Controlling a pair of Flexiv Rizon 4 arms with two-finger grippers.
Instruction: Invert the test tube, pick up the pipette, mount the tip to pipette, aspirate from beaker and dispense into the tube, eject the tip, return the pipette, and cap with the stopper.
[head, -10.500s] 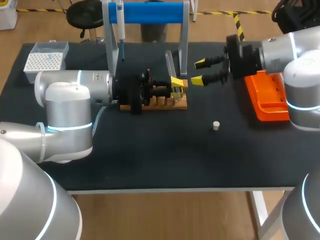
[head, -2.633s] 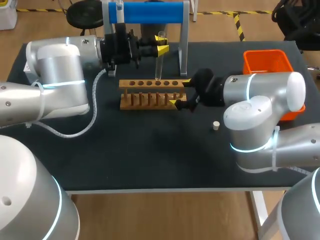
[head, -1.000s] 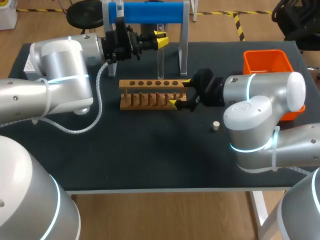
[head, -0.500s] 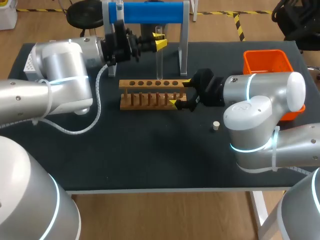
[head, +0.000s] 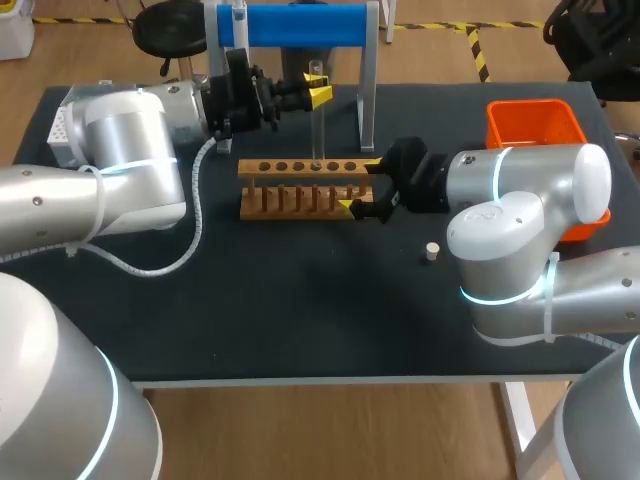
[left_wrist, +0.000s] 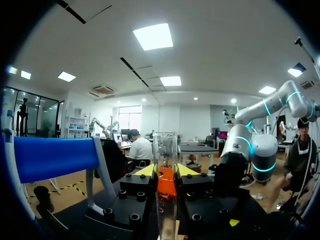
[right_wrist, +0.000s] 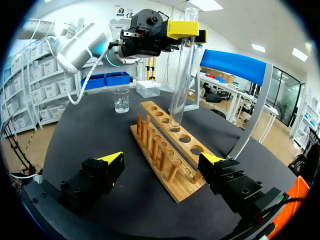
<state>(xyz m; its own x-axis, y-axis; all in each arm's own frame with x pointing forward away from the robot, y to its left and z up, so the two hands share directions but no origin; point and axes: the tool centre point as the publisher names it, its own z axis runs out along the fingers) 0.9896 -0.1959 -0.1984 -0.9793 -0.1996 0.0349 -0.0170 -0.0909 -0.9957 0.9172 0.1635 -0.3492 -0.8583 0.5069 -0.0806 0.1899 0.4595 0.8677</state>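
stopper (head: 431, 251) lies loose on the table at the near side, well apart from both grippers. right gripper (head: 361, 186) is spread wide and grips nothing, its fingers on either side of the wooden rack (head: 290, 200) at its end. Right wrist view: one finger is clearly off the wood, the other is close, contact unclear. left gripper (head: 317, 95) is clamped on the test tube (head: 317, 130) near its top; the tube is upright, mouth up, over the rack. Left wrist view shows both fingers pressing the glass from two sides. Only the right wrist view shows the tube's bottom at a rack hole and the beaker (right_wrist: 121, 101) beyond the rack.
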